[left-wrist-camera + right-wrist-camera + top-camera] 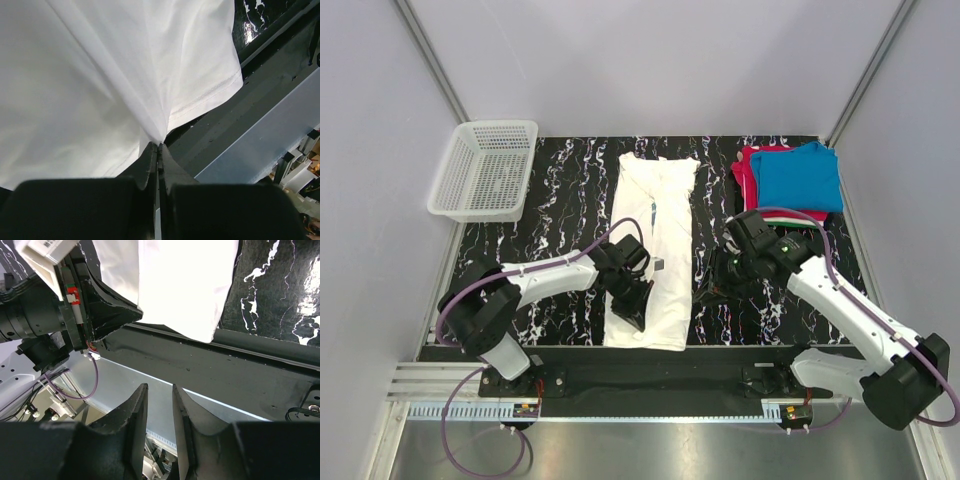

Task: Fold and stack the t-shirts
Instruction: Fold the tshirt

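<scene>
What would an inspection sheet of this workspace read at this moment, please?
Surface: black marbled table.
Job's things: white tee lies as a long strip mid-table; blue tee sits folded on red tee at the far right.
Clutter: white basket at the far left.
Grippers: left gripper has its fingers shut on the white tee's near hem; right gripper hangs beside that tee, fingers apart, holding nothing.
Cables: purple cables loop along both arms.
Surroundings: pale walls; metal rail along the near edge.
</scene>
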`<state>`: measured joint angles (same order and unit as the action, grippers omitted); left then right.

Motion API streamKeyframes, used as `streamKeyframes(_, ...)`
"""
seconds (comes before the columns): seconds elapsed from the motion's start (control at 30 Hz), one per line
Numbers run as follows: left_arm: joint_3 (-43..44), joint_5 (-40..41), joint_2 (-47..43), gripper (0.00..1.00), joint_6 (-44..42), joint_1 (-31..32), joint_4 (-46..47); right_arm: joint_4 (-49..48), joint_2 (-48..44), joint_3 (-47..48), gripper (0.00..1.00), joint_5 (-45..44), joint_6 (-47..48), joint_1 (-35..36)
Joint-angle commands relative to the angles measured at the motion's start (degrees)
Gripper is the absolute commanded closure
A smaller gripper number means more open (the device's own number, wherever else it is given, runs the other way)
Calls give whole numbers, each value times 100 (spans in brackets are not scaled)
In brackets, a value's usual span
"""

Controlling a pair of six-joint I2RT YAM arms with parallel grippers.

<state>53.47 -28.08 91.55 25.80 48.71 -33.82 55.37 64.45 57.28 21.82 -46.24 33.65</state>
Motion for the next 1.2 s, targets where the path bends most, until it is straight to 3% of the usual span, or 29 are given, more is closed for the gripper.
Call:
streamKeyframes(0.0, 67, -199, -252, 100, -23, 33, -273, -18, 68, 337, 67, -108, 124, 45)
streamKeyframes(0.4, 32, 92, 170, 100, 21, 33, -529, -27, 59, 275, 67, -100, 150, 54)
streamKeyframes(0.43, 14, 118, 275, 95, 39, 33, -529, -27, 42, 267, 66, -91, 159, 45)
streamKeyframes(0.47, 14, 153, 328, 77, 56, 33, -546, -18, 42, 258, 66, -82, 150, 54)
streamKeyframes(0.57, 66, 311, 381, 59, 83, 33, -643, 35, 33, 284, 65, -108, 194, 54)
streamKeyframes(0.7, 268, 574, 355, 56, 39, 34, -906, 105, 164, 363, 65, -91, 282, 45)
streamKeyframes(0.97, 1507, 1340, -322, 50, -49, -72, -1873, -88, 560, 179, 66, 93, 432, 185)
streamKeyframes(1.17, 1886, 1419, -208, 48, -145, -265, -1699, -659, 999, -418, 66, 76, 326, 361)
